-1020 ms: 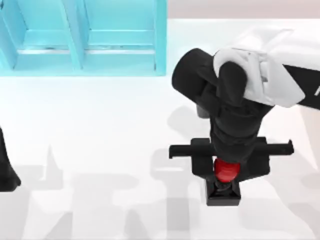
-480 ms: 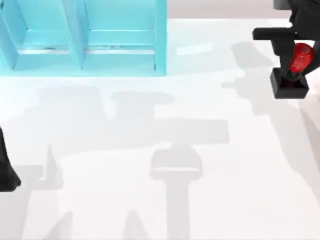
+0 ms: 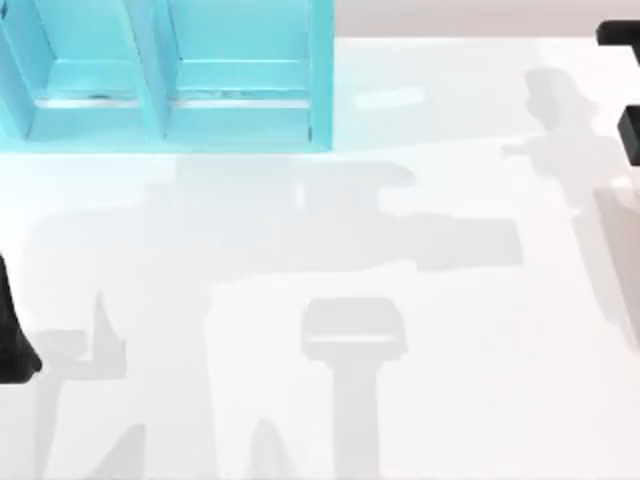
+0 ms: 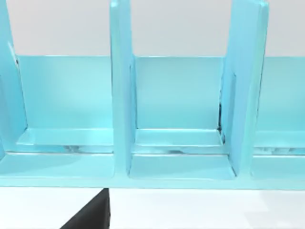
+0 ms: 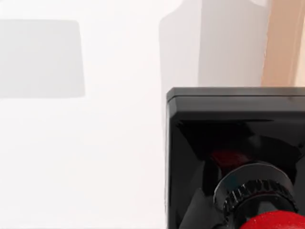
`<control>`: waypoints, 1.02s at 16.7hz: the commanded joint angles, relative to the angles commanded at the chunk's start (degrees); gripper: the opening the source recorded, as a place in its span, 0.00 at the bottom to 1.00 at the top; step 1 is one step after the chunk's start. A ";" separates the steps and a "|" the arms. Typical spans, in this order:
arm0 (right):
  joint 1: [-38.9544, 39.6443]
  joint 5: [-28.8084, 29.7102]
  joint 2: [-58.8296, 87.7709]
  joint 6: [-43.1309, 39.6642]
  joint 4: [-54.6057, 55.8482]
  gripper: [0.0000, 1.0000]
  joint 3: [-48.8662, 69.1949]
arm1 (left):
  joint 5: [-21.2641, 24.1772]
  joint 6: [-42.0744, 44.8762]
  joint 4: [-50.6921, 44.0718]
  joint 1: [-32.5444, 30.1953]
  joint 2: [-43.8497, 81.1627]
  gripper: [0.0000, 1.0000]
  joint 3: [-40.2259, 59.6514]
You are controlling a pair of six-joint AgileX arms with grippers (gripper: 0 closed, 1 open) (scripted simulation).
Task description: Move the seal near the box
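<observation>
The seal [image 5: 238,157] sits close under the right wrist camera.

Little of the AgileX body is in sight. At the lower left edge of the top view, the left arm [image 3: 12,335] shows as a plain matte black shape, narrow above and widening toward its foot, with no markings, screws or cables to be made out. A black wedge of the left gripper [image 4: 91,214] (flat, unmarked, one straight edge) sits at the bottom of the left wrist view. At the top view's upper right edge, a black bar of the right gripper [image 3: 620,34] juts in, equally plain.
</observation>
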 joint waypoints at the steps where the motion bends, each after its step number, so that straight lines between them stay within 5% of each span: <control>1: 0.00 0.00 0.00 0.00 0.00 0.00 0.00 | 0.00 0.00 0.00 0.00 0.00 1.00 0.00; 17: 0.19 -0.03 -3.59 0.15 17.21 0.00 -20.80 | 0.00 0.00 0.00 0.00 0.00 1.00 0.00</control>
